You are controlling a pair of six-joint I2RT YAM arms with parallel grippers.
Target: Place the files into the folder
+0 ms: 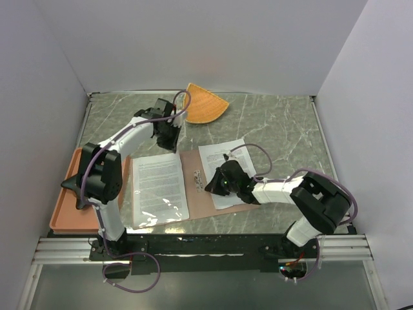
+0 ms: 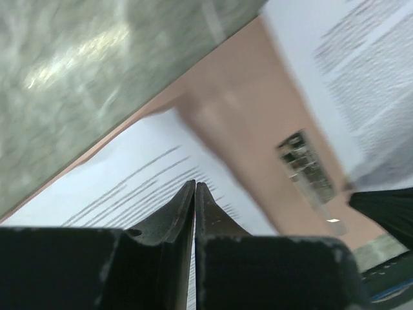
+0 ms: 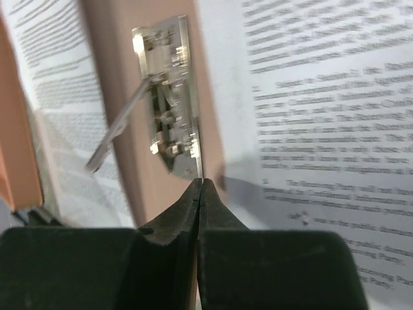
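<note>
The folder [image 1: 197,203] lies open and flat on the table. One of the files [image 1: 160,184] sits at nine o'clock from the metal clip [image 3: 169,103]. The other sheet [image 1: 222,158] is at three o'clock from it, skewed, and seems to run past the folder's far edge. My left gripper [image 2: 195,187] hovers over the twelve o'clock edge of the left sheet. Its fingers are all but together and I see nothing between them. My right gripper [image 3: 201,184] is closed tight and empty, its tips just at the six o'clock end of the clip, beside the right sheet's inner edge. I judge these sheets to be featherlight, limp and slick on the card. A pinch from above would only crease them, and a hard shove would buckle them. I would press closed tips lightly on a printed area and slide, or lift a free corner or edge that overhangs. The folder is stiffer but thin, so it may skate if dragged.
</note>
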